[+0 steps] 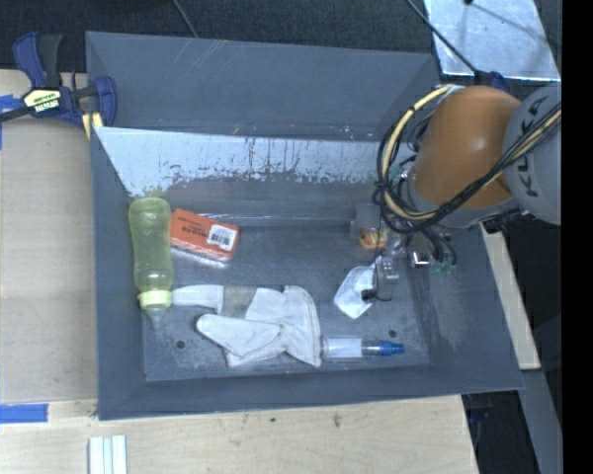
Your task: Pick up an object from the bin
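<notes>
Shows two-finger gripper point(381, 276) at right edge of small crumpled white scrap point(353, 293), grip state indiscernible; left of scrap, rumpled white cloth point(267, 326).

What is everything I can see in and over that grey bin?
bottle: one, pale yellow-green, lying along the left side
packet: one, orange with a white label, right of the bottle
cloth: one, white, crumpled, front middle
tube: one, clear with a blue cap, front right
scrap: one, white, right of middle, close by the pincer
bin: one, grey, holding all these
arm: one, orange cover and cables, reaching in from the right
pincer: one, dark, low in the bin by the white scrap
</notes>
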